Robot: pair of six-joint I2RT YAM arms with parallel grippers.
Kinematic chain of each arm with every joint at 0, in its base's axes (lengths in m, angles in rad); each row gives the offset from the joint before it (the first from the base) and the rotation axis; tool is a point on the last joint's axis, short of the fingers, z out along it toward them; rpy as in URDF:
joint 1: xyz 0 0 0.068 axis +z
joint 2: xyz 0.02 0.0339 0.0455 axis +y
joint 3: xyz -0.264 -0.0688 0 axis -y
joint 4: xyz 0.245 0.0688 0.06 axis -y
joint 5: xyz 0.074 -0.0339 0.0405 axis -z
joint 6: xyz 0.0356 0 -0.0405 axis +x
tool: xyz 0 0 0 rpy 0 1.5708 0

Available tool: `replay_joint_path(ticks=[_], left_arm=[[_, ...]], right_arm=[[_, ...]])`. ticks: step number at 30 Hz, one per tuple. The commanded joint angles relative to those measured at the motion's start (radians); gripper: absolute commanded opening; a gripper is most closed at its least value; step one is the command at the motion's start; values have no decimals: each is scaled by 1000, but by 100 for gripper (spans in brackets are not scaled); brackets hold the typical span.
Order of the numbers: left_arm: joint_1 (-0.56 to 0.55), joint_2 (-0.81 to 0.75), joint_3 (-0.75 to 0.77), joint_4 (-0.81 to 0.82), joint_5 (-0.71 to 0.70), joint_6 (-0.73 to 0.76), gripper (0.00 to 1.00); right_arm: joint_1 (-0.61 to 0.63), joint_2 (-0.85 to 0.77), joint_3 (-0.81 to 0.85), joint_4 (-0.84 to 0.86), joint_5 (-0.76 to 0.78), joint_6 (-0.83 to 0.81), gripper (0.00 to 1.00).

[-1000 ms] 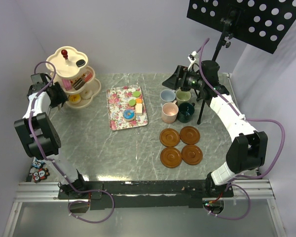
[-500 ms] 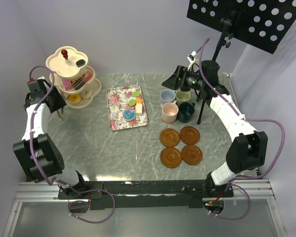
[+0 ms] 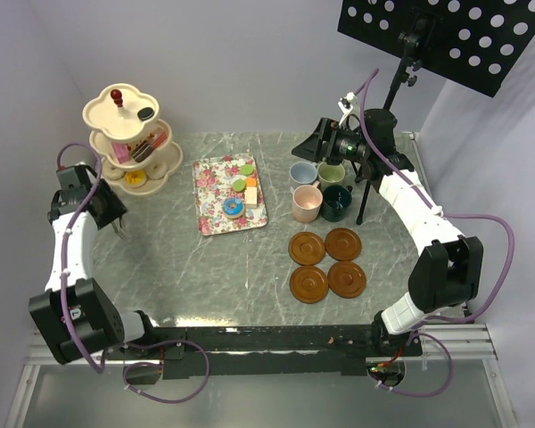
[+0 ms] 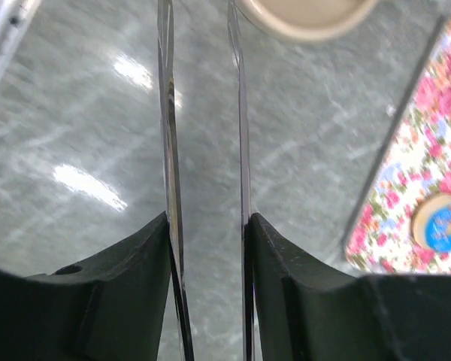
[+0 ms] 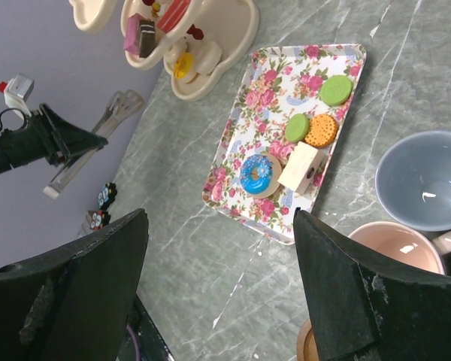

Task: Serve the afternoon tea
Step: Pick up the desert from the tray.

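Seen from above, the cream three-tier stand (image 3: 129,134) is at the far left of the grey marbled table (image 3: 178,267), and some small toy cakes (image 3: 143,147) lie on its tiers. To its right lies the floral rectangular tray (image 3: 216,214), which carries more cakes and macarons (image 3: 241,189). Further right the mugs stand close together: the light blue mug (image 3: 302,173) and the light green mug (image 3: 331,174) on the far side, the pink mug (image 3: 306,203) and the dark green mug (image 3: 336,202) on the near side. The four round brown saucers (image 3: 307,248) lie in a square on the near side of the mugs, apart from them. The left gripper (image 3: 118,223) hangs over the table, on the near side of the stand, and the right gripper (image 3: 305,144) hovers at the far side of the mugs. In the left wrist view, the black fingers (image 4: 135,286) of the left gripper pinch the metal tongs (image 4: 165,113). One thin arm of the tongs lies against each finger, and a gap is between the two arms. The rim of the stand shows at the top and a corner of the tray at the right. In the right wrist view, the right gripper is spread wide and free above the table. Beyond it the tray holds a blue doughnut cake (image 5: 255,173), a cream block cake (image 5: 299,167), an orange macaron (image 5: 323,129) and two green macarons (image 5: 336,90). The light blue mug and the pink mug show at the right edge.
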Motion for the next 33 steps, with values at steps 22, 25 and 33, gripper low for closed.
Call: replay_joint_path(ticks=[22, 25, 33], left_arm=[[-751, 190, 220, -31, 45, -66, 47], [-781, 216, 239, -50, 49, -37, 49], [-823, 270, 292, -114, -29, -2, 54]], right_arm=[[-10, -28, 10, 23, 11, -10, 84], [-12, -32, 6, 26, 13, -13, 84], [-10, -38, -1, 29, 13, -13, 84]])
